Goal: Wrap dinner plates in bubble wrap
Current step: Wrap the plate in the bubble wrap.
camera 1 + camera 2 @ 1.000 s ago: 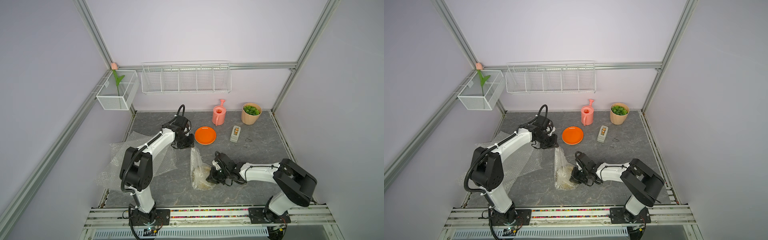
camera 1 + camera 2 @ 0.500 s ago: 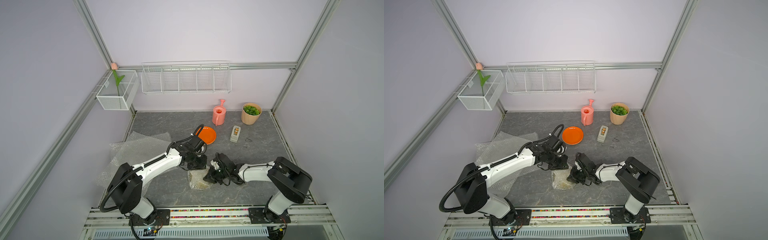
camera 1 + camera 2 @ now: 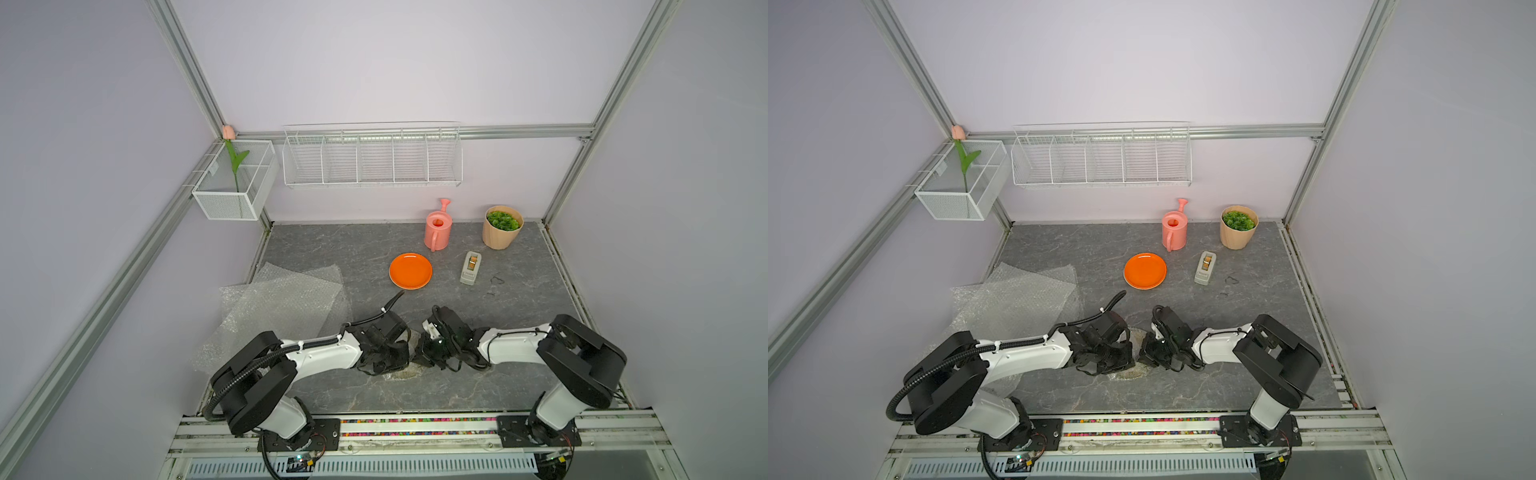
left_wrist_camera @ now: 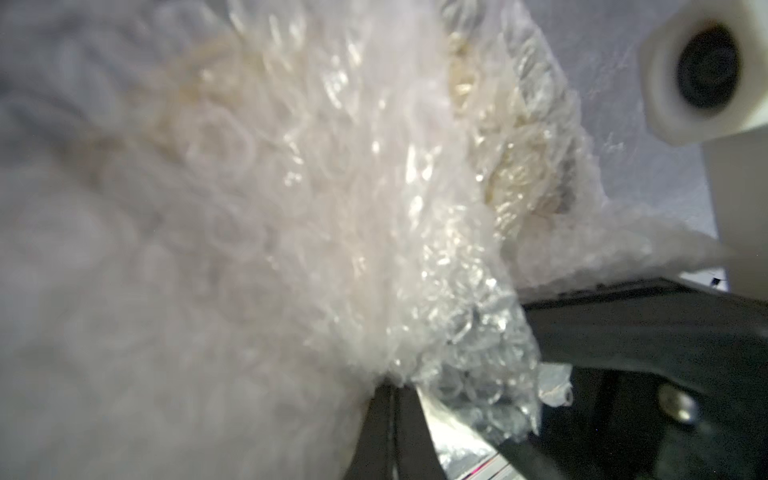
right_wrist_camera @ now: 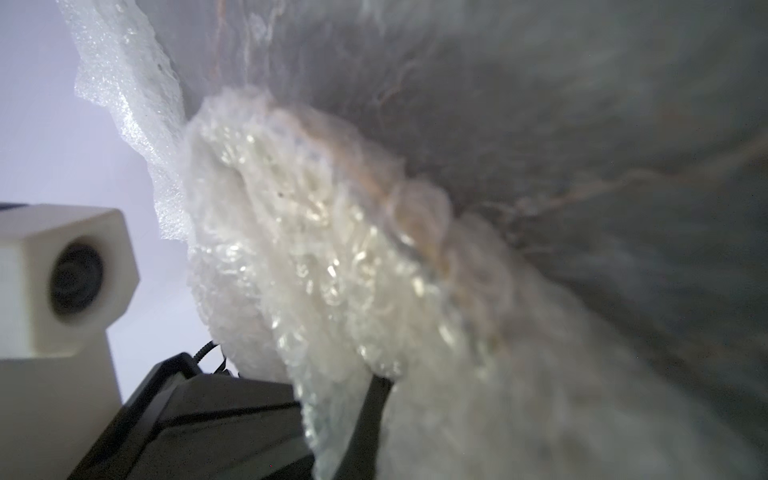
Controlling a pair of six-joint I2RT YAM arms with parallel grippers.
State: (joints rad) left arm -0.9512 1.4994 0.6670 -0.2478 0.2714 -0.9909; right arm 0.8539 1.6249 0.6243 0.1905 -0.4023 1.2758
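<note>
Left arm has swung right in from beside the orange plate, where it was a second ago, and the flap of wrap that stood up then is now folded down. Nearest us, low over the grey table, the left gripper and the right gripper meet nose to nose, almost touching. Just under them lies the wrapped plate, flat on the table toward its front edge, a pale yellowish disc showing through the bubble wrap. The left wrist view shows the left gripper pinched together on a gathered fold of the wrap, its dark fingers right under the plastic. From the right wrist view, the right gripper is closed too, with wrap draped over and nipped at its finger, and the plate's rim shows brownish under the bubbles. Further back on the left, the spare sheets lie flat and overlapped, the left arm crossing above their near corner. Beyond, the orange plate sits bare mid-table, well apart from the bundle, a tape dispenser near it on the right. At the back wall stand a pink watering can and a potted plant. Above them hang a wire rack and a mesh basket holding a tulip.
</note>
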